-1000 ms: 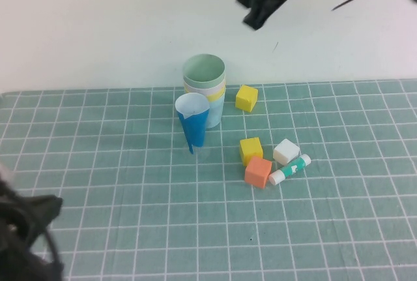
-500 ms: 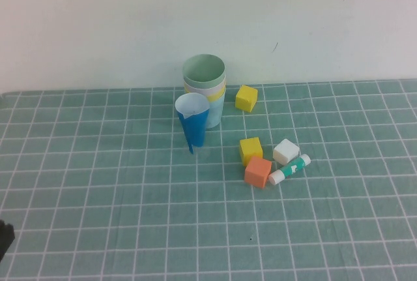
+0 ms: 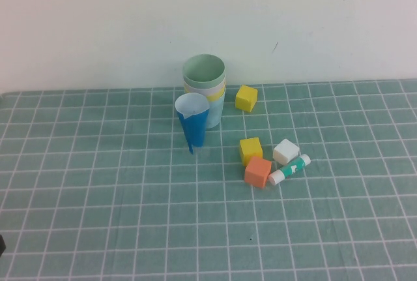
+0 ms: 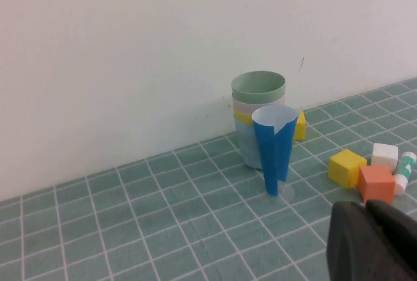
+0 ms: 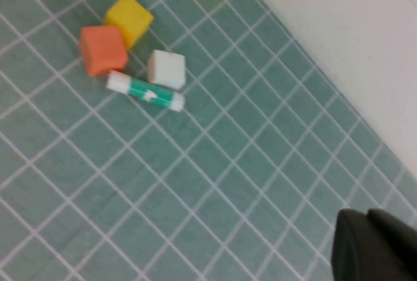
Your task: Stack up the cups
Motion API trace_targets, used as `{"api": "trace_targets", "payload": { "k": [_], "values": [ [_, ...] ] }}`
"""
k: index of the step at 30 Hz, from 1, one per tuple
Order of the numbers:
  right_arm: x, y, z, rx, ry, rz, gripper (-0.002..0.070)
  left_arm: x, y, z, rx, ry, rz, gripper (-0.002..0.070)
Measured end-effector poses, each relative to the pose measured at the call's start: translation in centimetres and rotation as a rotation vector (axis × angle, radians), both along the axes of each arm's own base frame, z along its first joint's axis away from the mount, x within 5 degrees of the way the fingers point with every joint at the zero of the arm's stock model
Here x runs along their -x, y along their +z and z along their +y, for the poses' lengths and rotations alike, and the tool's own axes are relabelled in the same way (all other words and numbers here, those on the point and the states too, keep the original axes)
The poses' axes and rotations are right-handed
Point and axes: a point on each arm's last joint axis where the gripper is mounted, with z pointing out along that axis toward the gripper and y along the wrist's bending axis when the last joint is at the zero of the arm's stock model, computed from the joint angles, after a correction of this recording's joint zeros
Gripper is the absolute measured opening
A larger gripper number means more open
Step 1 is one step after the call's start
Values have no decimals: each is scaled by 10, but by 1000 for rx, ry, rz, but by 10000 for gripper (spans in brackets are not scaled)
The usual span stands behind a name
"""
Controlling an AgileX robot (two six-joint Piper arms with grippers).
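Both grippers, left (image 4: 374, 245) and right (image 5: 378, 245), are seen empty, apparently closed, well apart from the upright stacked cups (image 3: 204, 95).

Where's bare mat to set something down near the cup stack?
Free: the mat left of the cup stack and blue cone, and the whole near strip below the orange cube. Crowded: right of the stack, around the yellow cubes, white cube and glue stick. Left tool and right tool are pulled back.
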Motion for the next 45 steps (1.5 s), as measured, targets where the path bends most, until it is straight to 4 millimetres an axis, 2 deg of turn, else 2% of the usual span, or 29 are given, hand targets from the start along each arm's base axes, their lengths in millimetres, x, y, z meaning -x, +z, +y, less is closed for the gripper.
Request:
{"api": "trace_targets", "payload": {
  "k": [7,12,15,22,34,37,45],
  "values": [
    [51,-73,-13,-193,55,-77,-1,0,-1,0,2,-1,12,0],
    [85,-108,-29,-232,67,-131,-1,0,-3,0,-7,-4,34,0],
    [101,-119,-37,-247,71,-160,-1,1,-6,0,-17,-8,61,1],
    [121,-128,-46,-269,53,-109,-1,2,-11,-1,-38,-16,114,0],
    [125,-133,-47,-264,38,-42,-1,2,-14,-1,-43,-17,127,0],
    [125,-133,-47,-263,38,-41,-1,0,-24,-1,-57,-13,151,0],
    [125,-133,-47,-263,38,-41,-1,-1,-67,2,-90,57,209,0]
  ]
}}
